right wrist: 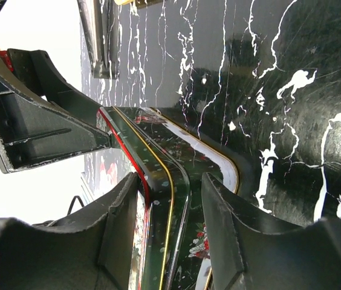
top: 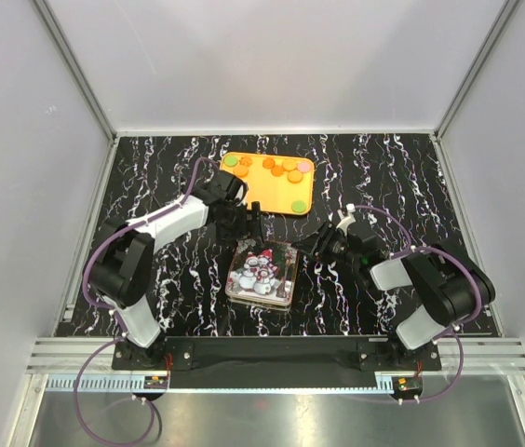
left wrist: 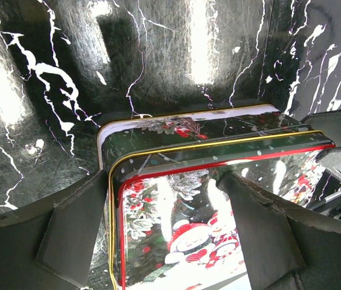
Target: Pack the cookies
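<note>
Crowding the snowman tin (top: 262, 273): my left gripper (top: 251, 226) gapes over its far edge, my right gripper (top: 312, 244) straddles its side rim, though I cannot tell if it grips. The cookies (top: 281, 168) sit on the orange tray (top: 267, 193) close behind.

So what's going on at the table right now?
Both arms are working on the snowman tin. The left claw is open over the tin's far edge. The right claw straddles the rim on the tin's right side; I cannot tell whether it is gripping. The lid looks offset from the base. The cookies lie on the orange tray behind the tin, and none are visibly packed.
</note>
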`<state>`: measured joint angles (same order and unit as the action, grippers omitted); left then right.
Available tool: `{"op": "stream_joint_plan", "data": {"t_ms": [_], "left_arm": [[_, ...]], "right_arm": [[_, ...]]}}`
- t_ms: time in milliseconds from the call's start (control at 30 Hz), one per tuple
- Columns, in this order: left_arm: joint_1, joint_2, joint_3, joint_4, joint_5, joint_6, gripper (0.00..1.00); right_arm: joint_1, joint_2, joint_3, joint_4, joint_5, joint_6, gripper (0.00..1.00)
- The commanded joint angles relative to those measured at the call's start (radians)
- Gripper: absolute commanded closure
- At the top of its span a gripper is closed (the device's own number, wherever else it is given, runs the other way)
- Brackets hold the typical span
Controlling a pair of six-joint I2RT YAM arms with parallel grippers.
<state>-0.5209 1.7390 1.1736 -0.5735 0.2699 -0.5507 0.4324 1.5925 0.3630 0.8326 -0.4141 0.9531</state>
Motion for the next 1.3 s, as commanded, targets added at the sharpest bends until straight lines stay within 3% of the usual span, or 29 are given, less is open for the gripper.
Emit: {"op": "stream_joint_plan", "data": {"t_ms": [0,467,933,1200,1267], "left_arm": [[-0.041,0.047,0.035,0.032,0.017,-0.009,0.16],[-0.053,0.057,0.054,0.021,0.009,-0.014,0.16],[-0.053,-0.001,0.008,0.061,0.011,-0.061,0.16],[-0.047,-0.047,-0.012,0.064,0.008,-0.066,0.16],[-0.034,-0.055,-0.02,0.066,0.008,-0.063,0.16]], "right_arm": [[0.009,0.04,-0.015,-0.001,-0.015,0.022,0.83],[0.008,0.087,-0.035,0.049,-0.014,0.038,0.98],[0.009,0.035,0.112,-0.197,-0.043,-0.042,0.92],[0.008,-0.006,0.183,-0.317,-0.029,-0.091,0.61],[0.003,-0.028,0.191,-0.355,-0.023,-0.106,0.49]]}}
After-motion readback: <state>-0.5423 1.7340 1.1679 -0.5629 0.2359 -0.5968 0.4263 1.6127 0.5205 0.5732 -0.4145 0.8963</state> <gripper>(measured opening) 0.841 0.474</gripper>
